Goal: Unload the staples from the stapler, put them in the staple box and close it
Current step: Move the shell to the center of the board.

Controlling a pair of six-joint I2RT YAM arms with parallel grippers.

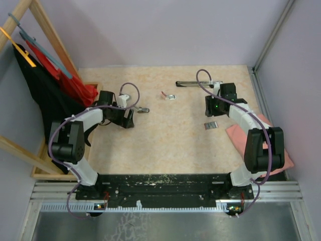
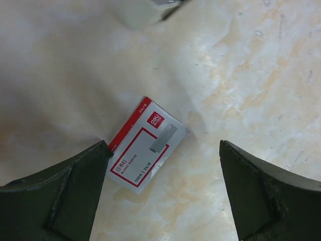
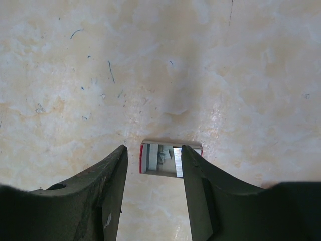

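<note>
Backing mottled beige tabletop (image 1: 170,143): plain lilac walls (image 1: 165,30).

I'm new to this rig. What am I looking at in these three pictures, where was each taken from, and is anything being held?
Two robot arms are bolted at the near edge of a table. The wide picture looks down from above and behind them. The other two come from a camera on each wrist, so the dark shapes at the bottom are that arm's own fingers. The left hand is open over a red-and-white staple box lying flat. The right hand is parted just short of another small box on the table. Neither holds anything. A long thin bar lies at the far side, a pink cloth on the right.
</note>
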